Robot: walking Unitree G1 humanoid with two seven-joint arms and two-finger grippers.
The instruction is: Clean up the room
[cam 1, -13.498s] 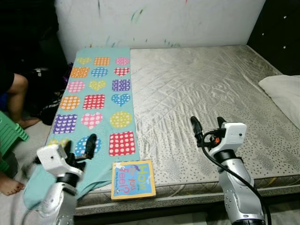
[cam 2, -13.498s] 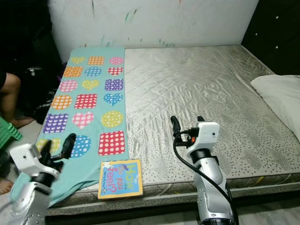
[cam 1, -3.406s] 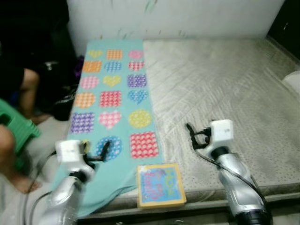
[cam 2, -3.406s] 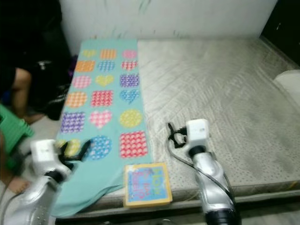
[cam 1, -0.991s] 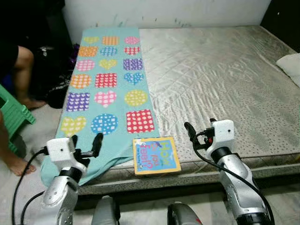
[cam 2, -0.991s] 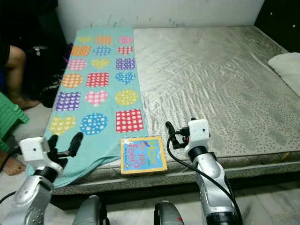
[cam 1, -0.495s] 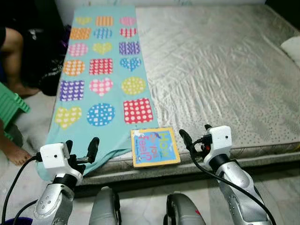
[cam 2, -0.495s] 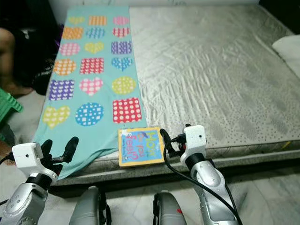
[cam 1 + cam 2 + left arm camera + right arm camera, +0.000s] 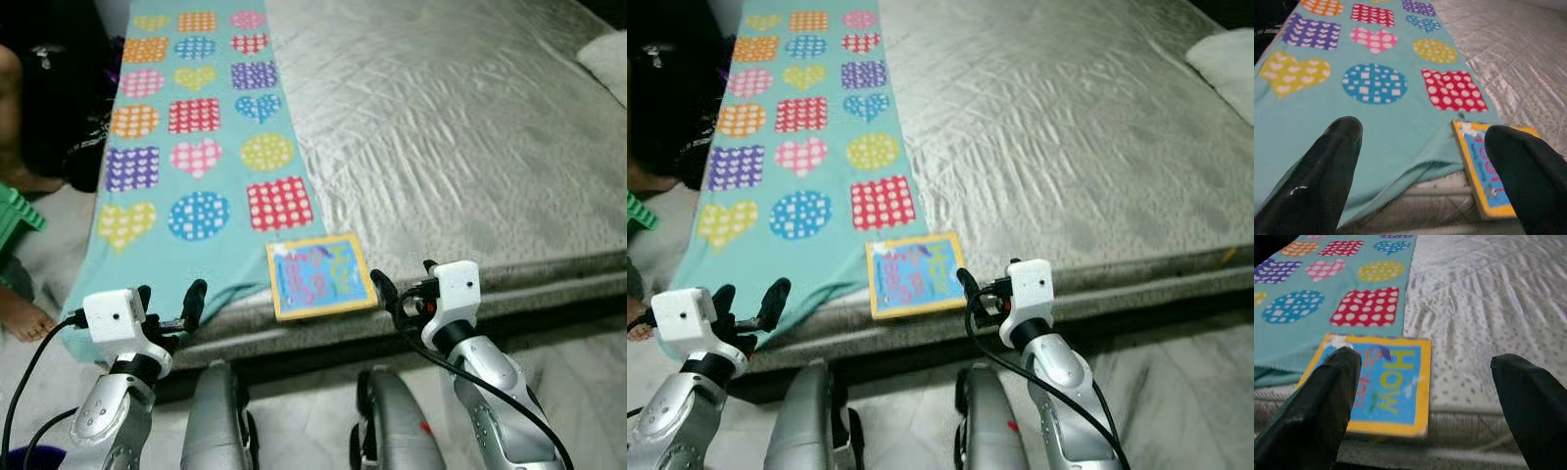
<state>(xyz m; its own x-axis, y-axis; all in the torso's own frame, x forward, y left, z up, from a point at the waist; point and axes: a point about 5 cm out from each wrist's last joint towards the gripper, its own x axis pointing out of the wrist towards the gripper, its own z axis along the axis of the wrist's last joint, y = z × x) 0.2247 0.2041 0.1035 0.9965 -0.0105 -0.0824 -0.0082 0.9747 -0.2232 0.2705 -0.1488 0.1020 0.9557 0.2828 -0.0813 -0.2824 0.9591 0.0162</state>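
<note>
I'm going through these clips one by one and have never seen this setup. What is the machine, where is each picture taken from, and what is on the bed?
This is a humanoid robot with two silver arms, each ending in a gripper with two long black fingers. The two wide pictures come from a stereo camera on its head, looking down; the two close-ups come from cameras on each wrist, looking along that gripper's fingers.

The left gripper and right gripper are both open and hold nothing. They hover at the near edge of a bed with a grey quilted mattress. On it lie a teal blanket with dotted hearts, circles and squares, and a yellow-bordered picture book at the mattress edge, beside the blanket. A white pillow lies at the far right.
</note>
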